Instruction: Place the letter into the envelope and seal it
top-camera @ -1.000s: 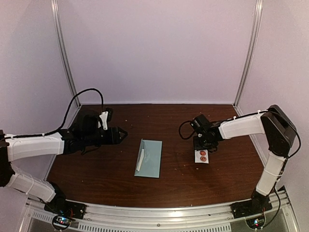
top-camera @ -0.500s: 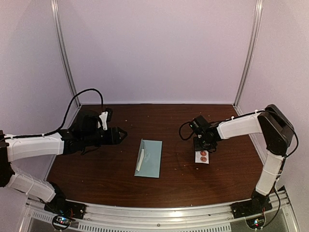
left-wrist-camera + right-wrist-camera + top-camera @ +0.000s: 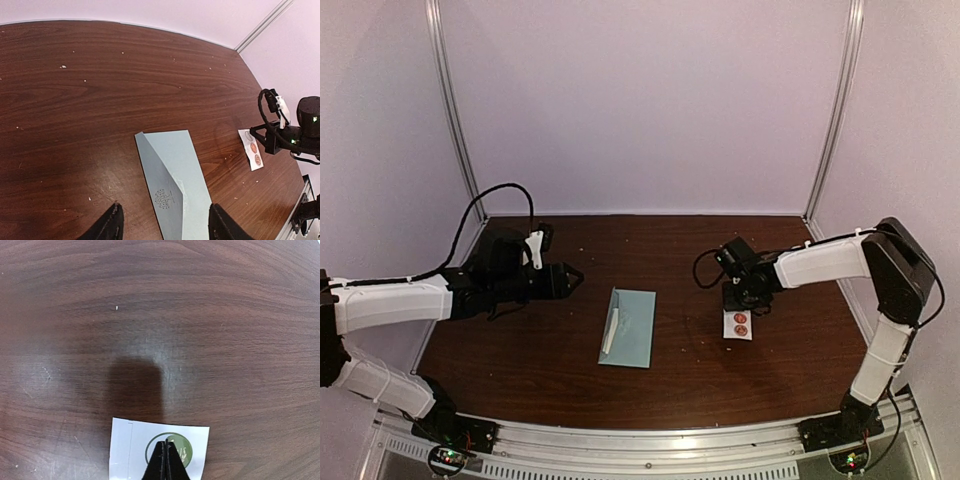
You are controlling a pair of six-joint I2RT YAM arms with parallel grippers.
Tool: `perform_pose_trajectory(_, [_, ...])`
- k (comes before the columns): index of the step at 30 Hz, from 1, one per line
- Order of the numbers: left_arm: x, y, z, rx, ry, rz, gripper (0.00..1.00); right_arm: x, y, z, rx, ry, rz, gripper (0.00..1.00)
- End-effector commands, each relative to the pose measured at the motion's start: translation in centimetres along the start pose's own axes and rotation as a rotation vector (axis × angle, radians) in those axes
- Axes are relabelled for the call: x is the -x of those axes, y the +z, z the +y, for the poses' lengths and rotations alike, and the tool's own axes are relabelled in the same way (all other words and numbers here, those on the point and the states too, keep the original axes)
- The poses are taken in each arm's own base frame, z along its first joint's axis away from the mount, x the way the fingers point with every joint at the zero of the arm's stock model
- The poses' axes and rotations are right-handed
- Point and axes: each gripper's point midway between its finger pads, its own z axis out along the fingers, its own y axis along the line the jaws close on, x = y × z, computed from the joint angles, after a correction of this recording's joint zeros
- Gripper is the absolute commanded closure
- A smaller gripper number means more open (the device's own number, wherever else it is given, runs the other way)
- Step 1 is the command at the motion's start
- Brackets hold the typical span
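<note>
Envelope (image 3: 630, 330) lies flat mid-tabletop (image 3: 520, 350) in the top view, with a pale strip along its left edge. You see the cream letter nowhere else, so it is probably inside already, and sealing is what remains. Your left hand (image 3: 570, 276) hovers left of the envelope, its arm reaching in low. Your right hand (image 3: 736, 303) points down at the sticker sheet (image 3: 738, 324).

From the left wrist, that hand's fingers (image 3: 113, 226) stand apart and hold nothing; no sticker shows on the envelope.

From the right wrist, the fingertips are closed together on a round green sticker (image 3: 184, 449). You cannot tell whether it is caught.
</note>
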Motion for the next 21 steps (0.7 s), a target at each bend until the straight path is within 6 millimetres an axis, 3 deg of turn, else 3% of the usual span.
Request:
perform_pose_trajectory(1, [0.5, -0.2, -0.3, -0.006, -0.006, -0.027, 0.41, 1.2, -2.4, 0.4, 0.071, 0.064, -0.056, 1.0])
perform_pose_trajectory(12, [0.4, -0.2, -0.3, -0.011, -0.009, -0.023, 0.41, 1.6, -4.6, 1.3, 0.189, 0.108, -0.07, 1.0])
perform_pose_trajectory(21, [0.0, 0.2, -1.8, -0.1, 0.003, -0.003, 0.41, 1.8, -7.0, 3.7, 0.375, 0.105, -0.07, 1.0])
